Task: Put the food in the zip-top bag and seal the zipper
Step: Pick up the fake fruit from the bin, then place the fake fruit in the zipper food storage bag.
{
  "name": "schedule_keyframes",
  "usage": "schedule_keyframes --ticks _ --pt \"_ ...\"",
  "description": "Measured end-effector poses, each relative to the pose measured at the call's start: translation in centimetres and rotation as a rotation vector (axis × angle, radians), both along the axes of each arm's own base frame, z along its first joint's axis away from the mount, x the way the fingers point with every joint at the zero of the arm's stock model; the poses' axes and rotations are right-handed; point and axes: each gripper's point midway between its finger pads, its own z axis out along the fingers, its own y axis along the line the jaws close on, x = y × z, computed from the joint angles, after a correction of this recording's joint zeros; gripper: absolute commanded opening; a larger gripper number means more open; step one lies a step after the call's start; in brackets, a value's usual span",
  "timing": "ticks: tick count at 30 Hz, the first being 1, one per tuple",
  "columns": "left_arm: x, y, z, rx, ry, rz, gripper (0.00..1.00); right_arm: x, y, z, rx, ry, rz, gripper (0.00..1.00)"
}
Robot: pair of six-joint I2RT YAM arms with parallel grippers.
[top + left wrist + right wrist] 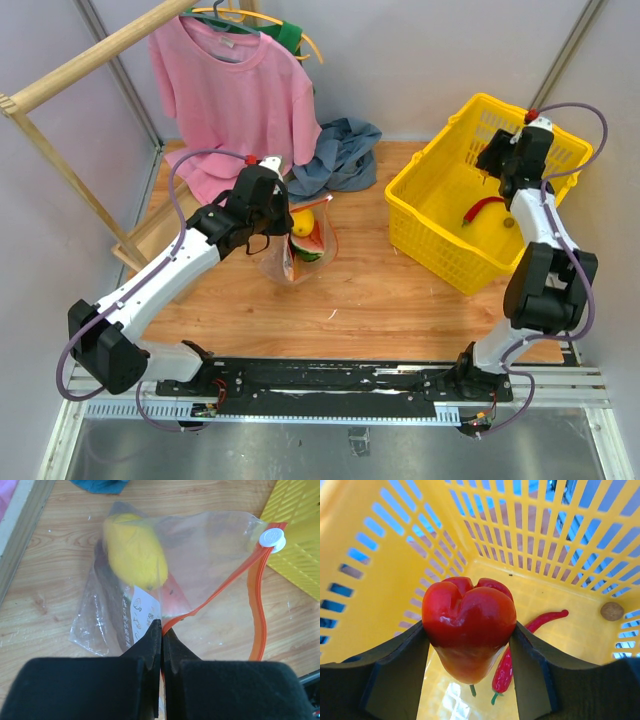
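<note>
Pepper (468, 620) right up front, clamped between the fingers of the right pincer (469, 630) and hanging over the floor of the basket (385, 580). Below it, one chili (545, 620) lies on that floor, and one small round brown piece (611, 611) sits off in the corner.

Now the relation that matters: the bag (300, 255) stands on the desk (400, 290) well to the left of that pincer, across from the basket, so the pepper has to travel leftward. Over there the left pincer (161, 627) is pinched tight on the bag's mouth edge, right at the zipper (225, 587). Its strip runs diagonally away to the slider (271, 536), and the mouth looks open. The left arm is nearer the bag, but busy holding it.

Count inside the bag: one yellow fruit (135, 550), one watermelon slice (312, 248). One bag, one basket, three pieces yet to go, by my reckoning.
</note>
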Motion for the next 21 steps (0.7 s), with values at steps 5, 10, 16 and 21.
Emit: schedule_keyframes --ticks 5,10,16,21 --pt "-0.2 -0.3 0.0 -0.010 0.007 -0.015 0.00 -2.1 1.3 4.5 -0.008 -0.052 0.018 0.28" --pt "-0.4 -0.5 0.0 -0.020 0.014 -0.029 0.00 -4.4 4.6 8.9 -0.012 -0.118 0.084 0.28" --pt "-0.6 -0.8 0.0 -0.032 0.022 -0.036 0.00 -7.8 11.4 12.5 -0.005 -0.187 0.241 0.28" --pt "-0.7 -1.0 0.0 -0.044 0.030 -0.042 0.00 -11.2 18.0 13.7 0.011 -0.228 0.406 0.28"
